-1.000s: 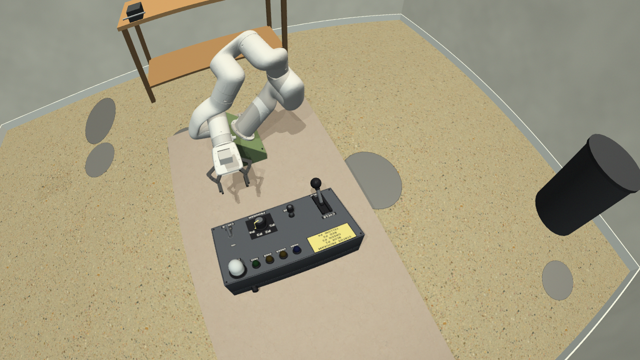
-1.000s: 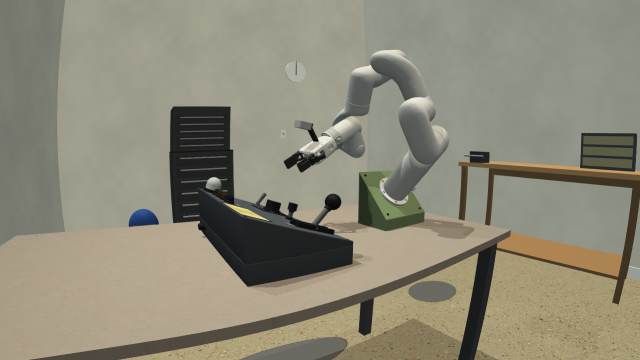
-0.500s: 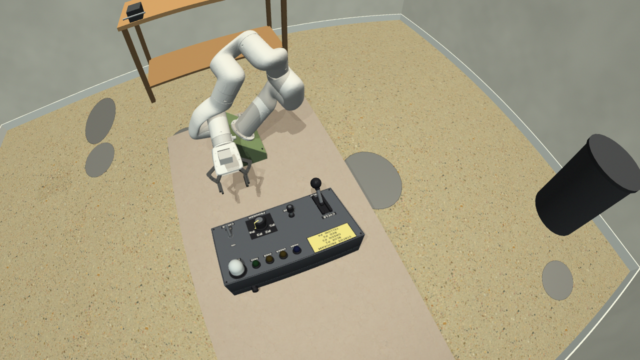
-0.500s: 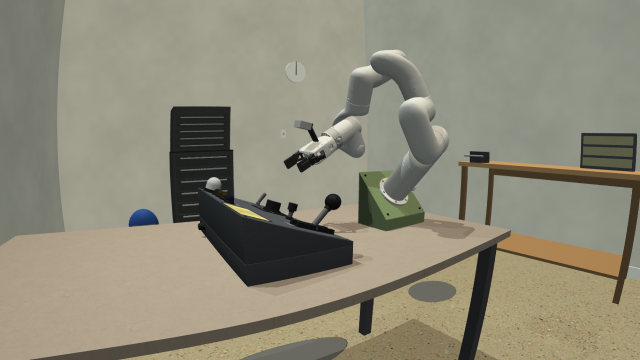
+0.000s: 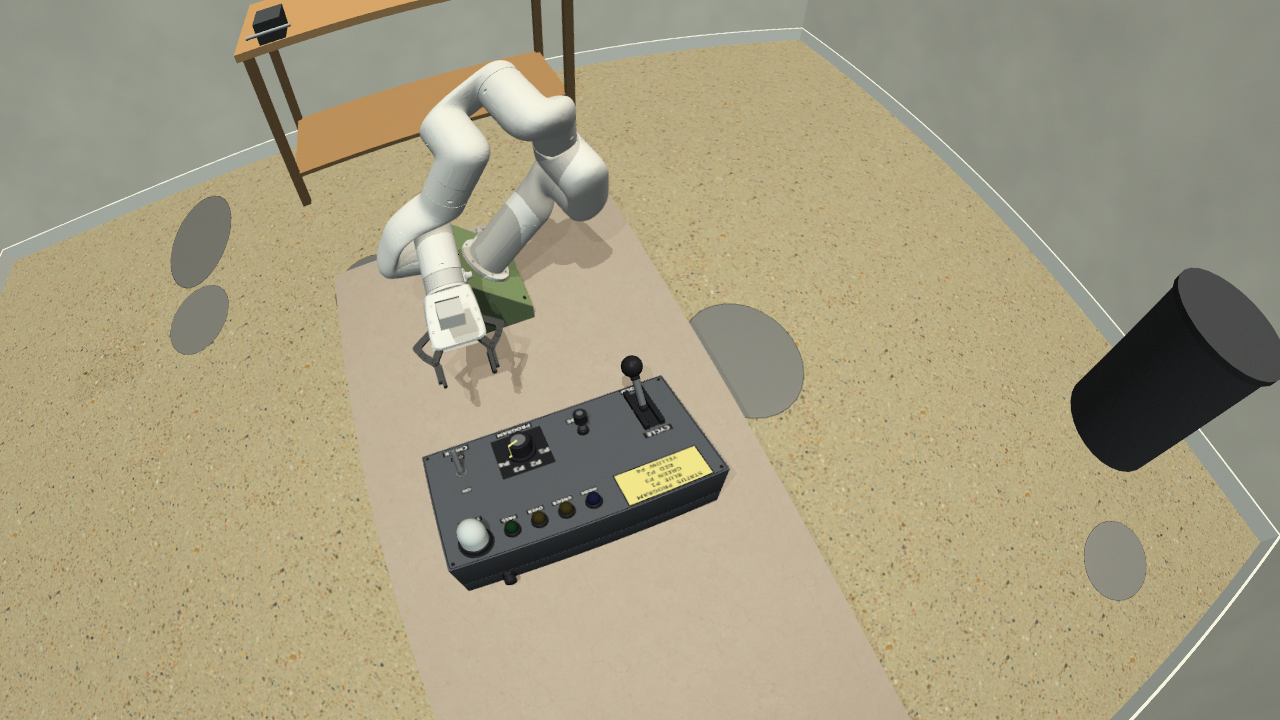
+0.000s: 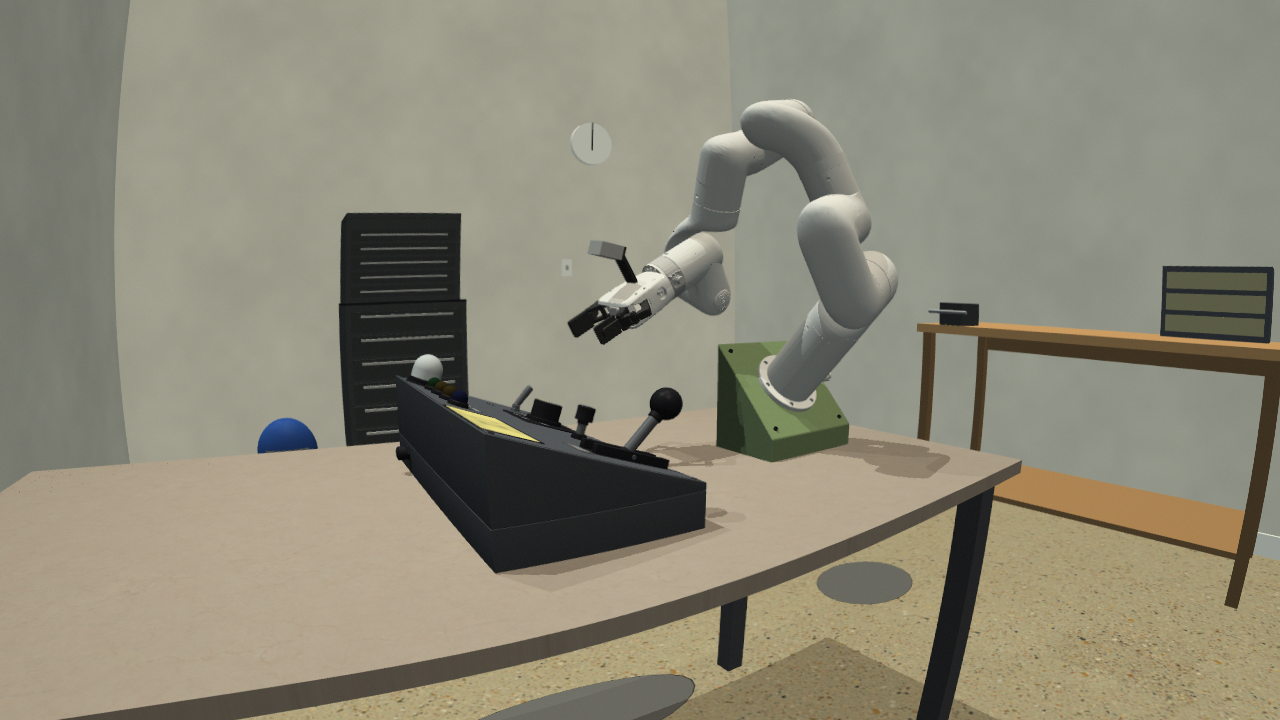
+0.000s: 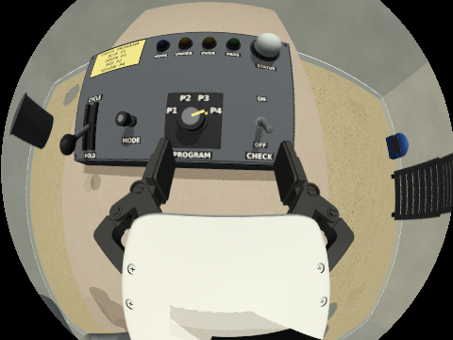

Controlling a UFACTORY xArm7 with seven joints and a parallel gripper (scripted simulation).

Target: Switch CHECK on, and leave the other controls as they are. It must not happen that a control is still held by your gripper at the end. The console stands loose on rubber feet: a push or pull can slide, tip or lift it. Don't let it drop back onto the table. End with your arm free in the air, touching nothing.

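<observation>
My gripper [image 6: 601,324] hangs in the air above the table [image 6: 268,537], fingers spread wide, nothing between them, well apart from the console [image 5: 590,501]. In the wrist view the CHECK toggle [image 7: 263,127] sits at centre right, lever leaning toward OFF. PROGRAM knob [image 7: 191,117] points at P4. The console lies flat mid-table in the top view.

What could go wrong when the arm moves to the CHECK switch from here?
1. The open end effector is wide; one finger could bump the PROGRAM knob beside the CHECK switch.
2. A hard push toward ON could slide or tip the console, which stands loose on the table.
</observation>
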